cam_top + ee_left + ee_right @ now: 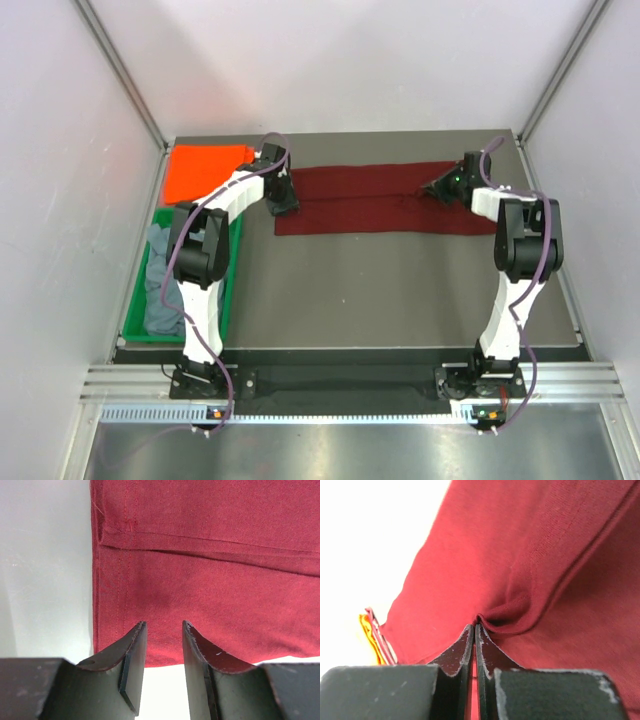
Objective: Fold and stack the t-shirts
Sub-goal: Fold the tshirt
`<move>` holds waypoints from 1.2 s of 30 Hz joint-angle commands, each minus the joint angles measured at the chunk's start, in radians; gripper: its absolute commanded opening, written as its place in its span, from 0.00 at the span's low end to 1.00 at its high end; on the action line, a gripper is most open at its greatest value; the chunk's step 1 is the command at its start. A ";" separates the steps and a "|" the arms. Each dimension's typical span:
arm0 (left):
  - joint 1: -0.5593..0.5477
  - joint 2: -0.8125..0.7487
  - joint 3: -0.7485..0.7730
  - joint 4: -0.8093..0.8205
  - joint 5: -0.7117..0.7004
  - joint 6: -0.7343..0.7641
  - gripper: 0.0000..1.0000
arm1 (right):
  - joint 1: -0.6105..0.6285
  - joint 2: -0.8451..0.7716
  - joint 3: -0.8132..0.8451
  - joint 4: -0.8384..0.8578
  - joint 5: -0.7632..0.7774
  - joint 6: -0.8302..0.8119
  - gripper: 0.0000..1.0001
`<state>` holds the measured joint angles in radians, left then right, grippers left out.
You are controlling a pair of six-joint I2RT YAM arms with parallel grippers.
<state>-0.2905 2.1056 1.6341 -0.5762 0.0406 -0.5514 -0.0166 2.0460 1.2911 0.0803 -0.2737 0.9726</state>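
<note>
The dark maroon t-shirt (380, 200) lies folded into a long strip across the far part of the table. My left gripper (283, 204) is open over its left end; in the left wrist view the cloth (210, 580) covers the middle and right of the frame past the spread fingers (136, 650). My right gripper (445, 185) is shut on a pinched fold of the maroon shirt (500, 620) near its right end, lifting it slightly. The bright orange t-shirt (205, 170) lies at the far left. The grey-blue t-shirt (165, 285) is crumpled in the tray.
A green plastic tray (230, 300) stands along the left table edge, holding the grey-blue shirt. White enclosure walls and metal posts surround the table. An orange sliver (370, 635) shows at the left of the right wrist view.
</note>
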 commanded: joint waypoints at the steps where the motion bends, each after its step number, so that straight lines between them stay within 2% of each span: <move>1: 0.002 -0.018 0.009 0.019 0.008 -0.008 0.40 | 0.009 0.017 0.062 0.128 -0.030 -0.017 0.00; 15: 0.002 0.010 0.027 0.019 0.016 -0.001 0.40 | 0.009 0.155 0.171 0.302 -0.131 0.035 0.00; 21: 0.002 0.021 0.059 0.003 0.002 0.005 0.40 | 0.009 0.195 0.189 0.322 -0.156 0.035 0.00; 24: 0.002 0.025 0.064 -0.008 -0.011 0.002 0.40 | 0.009 0.194 0.195 0.294 -0.189 0.009 0.16; 26: 0.002 0.031 0.063 -0.016 -0.031 -0.002 0.40 | 0.009 0.158 0.195 0.253 -0.179 -0.041 0.23; 27: 0.002 0.033 0.061 -0.020 -0.031 -0.004 0.40 | 0.009 0.125 0.201 0.168 -0.164 -0.063 0.31; 30: 0.002 0.039 0.056 -0.050 -0.087 -0.004 0.40 | 0.009 0.066 0.192 0.090 -0.105 -0.147 0.41; 33: 0.001 0.025 0.027 -0.047 -0.090 -0.005 0.40 | 0.009 0.025 0.208 -0.016 -0.047 -0.209 0.43; 35: 0.001 0.013 0.018 -0.036 -0.082 -0.005 0.40 | 0.009 0.026 0.221 -0.065 -0.044 -0.233 0.40; 36: 0.001 0.011 0.015 -0.034 -0.079 -0.005 0.40 | 0.009 0.026 0.226 -0.077 -0.042 -0.239 0.36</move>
<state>-0.2905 2.1448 1.6611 -0.6083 -0.0208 -0.5514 -0.0151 2.1376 1.4593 0.0753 -0.3573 0.8177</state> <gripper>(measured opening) 0.397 0.380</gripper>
